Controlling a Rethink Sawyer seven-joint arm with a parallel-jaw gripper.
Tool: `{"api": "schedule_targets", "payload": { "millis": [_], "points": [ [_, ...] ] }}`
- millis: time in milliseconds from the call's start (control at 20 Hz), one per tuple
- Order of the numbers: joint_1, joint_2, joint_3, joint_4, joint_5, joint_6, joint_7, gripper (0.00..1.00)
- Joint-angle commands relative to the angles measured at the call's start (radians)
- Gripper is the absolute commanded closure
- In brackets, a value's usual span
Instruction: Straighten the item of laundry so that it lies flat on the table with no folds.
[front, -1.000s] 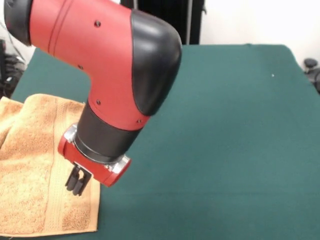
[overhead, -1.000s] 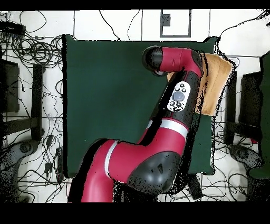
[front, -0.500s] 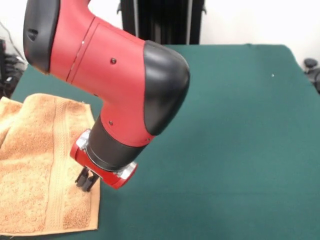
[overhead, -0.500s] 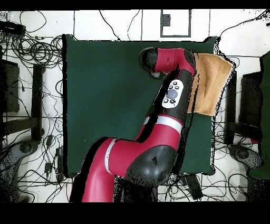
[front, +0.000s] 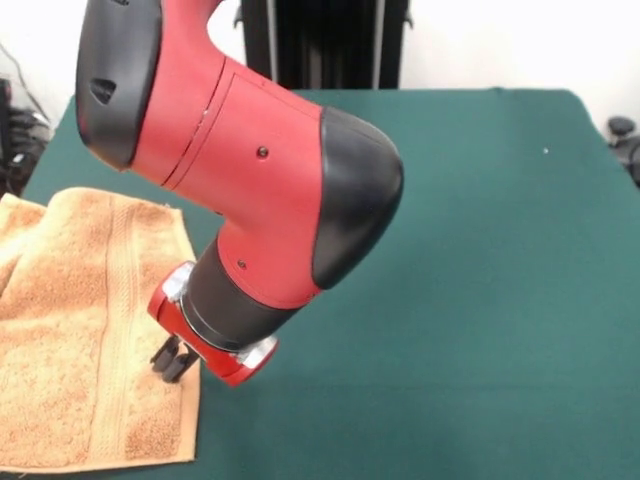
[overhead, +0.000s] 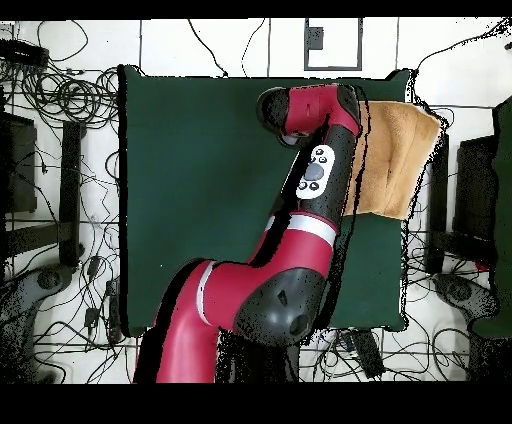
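Note:
The item of laundry (front: 70, 330), an orange-tan terry towel, lies at the left of the green table (front: 450, 300), with a woven band running along its right side. A fold shows at its upper left corner, and its left part runs out of the picture. My gripper (front: 170, 362) points down at the towel's right edge, about halfway along it, touching the cloth, and appears shut on it. In the overhead view the towel (overhead: 395, 150) lies at the table's (overhead: 200, 180) upper right corner and reaches past the table's edge; the arm (overhead: 315, 180) hides the gripper there.
The arm's thick red and black wrist (front: 280, 190) hangs over the table just right of the towel. Cables (overhead: 70, 100) and stands lie on the floor round the table. Dark equipment (front: 325, 45) stands behind the far edge.
The gripper has moved slightly right along the table, from over the towel's band to its right edge. The towel's upper right corner has stayed where it was.

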Motion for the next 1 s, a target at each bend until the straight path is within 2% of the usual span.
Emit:
{"api": "schedule_targets", "payload": {
  "millis": [50, 100, 300, 400, 500, 650, 800, 900, 1000],
  "points": [
    [0.009, 0.095, 0.163, 0.054, 0.118, -0.042, 0.322, 1.0],
    [0.004, 0.098, 0.199, 0.059, 0.139, -0.066, 0.321, 1.0],
    [0.009, 0.136, 0.154, 0.009, 0.142, -0.03, 0.362, 1.0],
    [-0.007, 0.125, 0.27, 0.049, 0.207, -0.092, 0.31, 1.0],
    [-0.033, 0.099, 0.433, 0.125, 0.282, -0.178, 0.202, 1.0],
    [-0.085, 0.075, 0.639, 0.202, 0.375, -0.207, 0.021, 1.0],
    [-0.134, 0.07, 0.813, 0.246, 0.441, -0.264, -0.111, 1.0],
    [-0.16, 0.076, 0.907, 0.257, 0.487, -0.261, -0.184, 1.0],
    [-0.172, 0.073, 0.951, 0.276, 0.505, -0.269, -0.191, 1.0]
  ]
}}
